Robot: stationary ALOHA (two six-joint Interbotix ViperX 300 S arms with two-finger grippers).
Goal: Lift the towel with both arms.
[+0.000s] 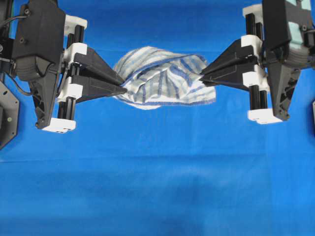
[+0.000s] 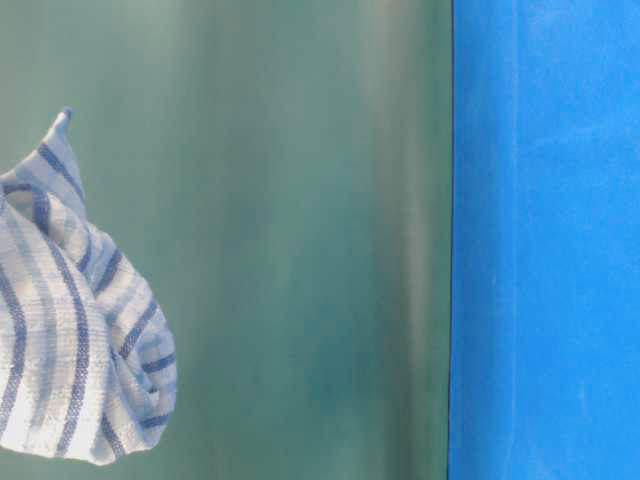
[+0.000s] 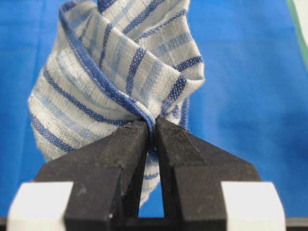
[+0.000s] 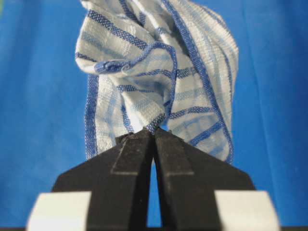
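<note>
The towel (image 1: 162, 76), white with blue-grey stripes and a blue hem, hangs bunched between both grippers above the blue table cloth (image 1: 157, 187). My left gripper (image 1: 123, 84) is shut on its left edge; in the left wrist view the jaws (image 3: 153, 126) pinch the hem and the towel (image 3: 115, 72) bulges beyond them. My right gripper (image 1: 202, 77) is shut on its right edge; in the right wrist view the jaws (image 4: 154, 131) pinch a fold of the towel (image 4: 163, 72). In the table-level view the towel (image 2: 70, 330) hangs in the air at the left; no gripper shows there.
The blue table cloth covers the whole surface below both arms. In the table-level view a green backdrop (image 2: 300, 240) fills the middle and a blue panel (image 2: 545, 240) the right.
</note>
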